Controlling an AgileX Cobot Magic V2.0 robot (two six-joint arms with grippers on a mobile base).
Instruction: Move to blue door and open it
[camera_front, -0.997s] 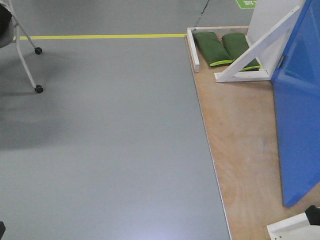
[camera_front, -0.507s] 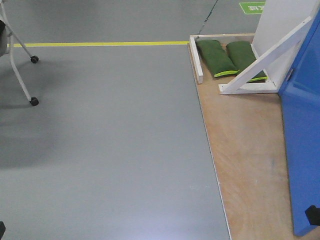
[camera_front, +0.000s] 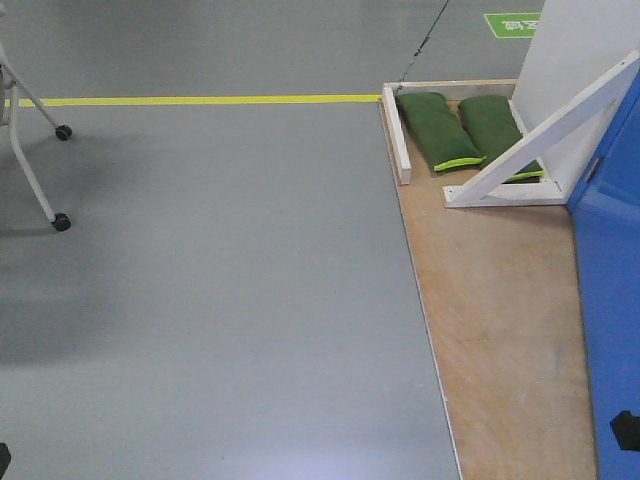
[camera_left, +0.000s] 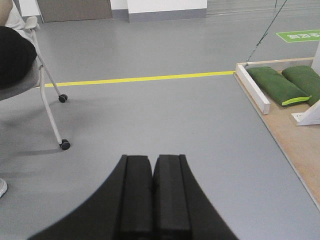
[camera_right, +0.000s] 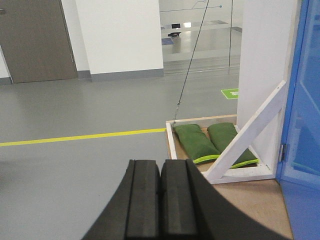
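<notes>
the blue door (camera_front: 612, 300) stands at the far right on a plywood base (camera_front: 495, 310) that two green sandbags (camera_front: 437, 128) seem to weigh down beside a white brace (camera_front: 545, 130) propping its frame, the left hand (camera_left: 152, 195) and right hand (camera_right: 160, 200) are clenched empty, and the writing on the green floor sign (camera_front: 512, 24) is unreadable.

soft, even overhead light fills all my views. the grey floor (camera_front: 250, 300) shows a pale glare patch at the front view's bottom edge and a faint shadow under the chair (camera_left: 20, 85). the blue door (camera_right: 305, 125) gleams. my left gripper (camera_left: 152, 165) and right gripper (camera_right: 160, 167) look dark and slightly soft.
</notes>
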